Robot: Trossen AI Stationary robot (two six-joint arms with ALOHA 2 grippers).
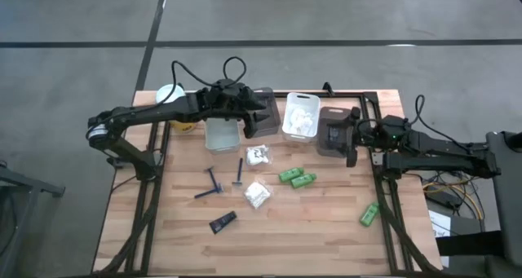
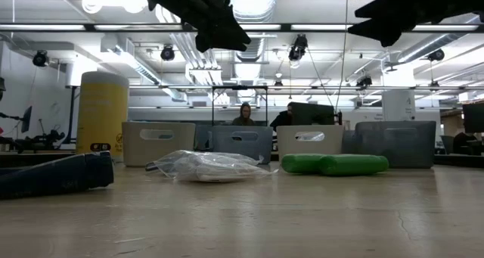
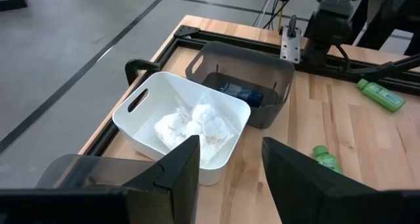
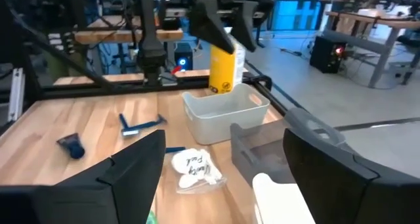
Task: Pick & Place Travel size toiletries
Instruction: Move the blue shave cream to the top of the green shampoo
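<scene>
Black sachet (image 1: 222,222) lies nearest at 7 o'clock; razors (image 1: 214,184), packets (image 1: 257,195), green tubes (image 1: 297,178) loose mid-table, one tube (image 1: 369,214) at 4 o'clock. Left gripper (image 1: 263,115) above grey bin (image 1: 263,125), fingers apart, empty. Right gripper (image 1: 352,138) beside right bin (image 1: 333,135), fingers spread, empty.

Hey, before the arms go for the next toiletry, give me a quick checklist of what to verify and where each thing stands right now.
1. Left gripper empty, jaws apart: ok.
2. Right gripper empty, jaws apart, over the dark bin: ok.
3. White bin already holds white packets: ok.
4. Loose green tubes lie unobstructed on the table: ok.
5. Razors and black sachet still unsorted: not ok.
6. Which item is next: cannot tell.
</scene>
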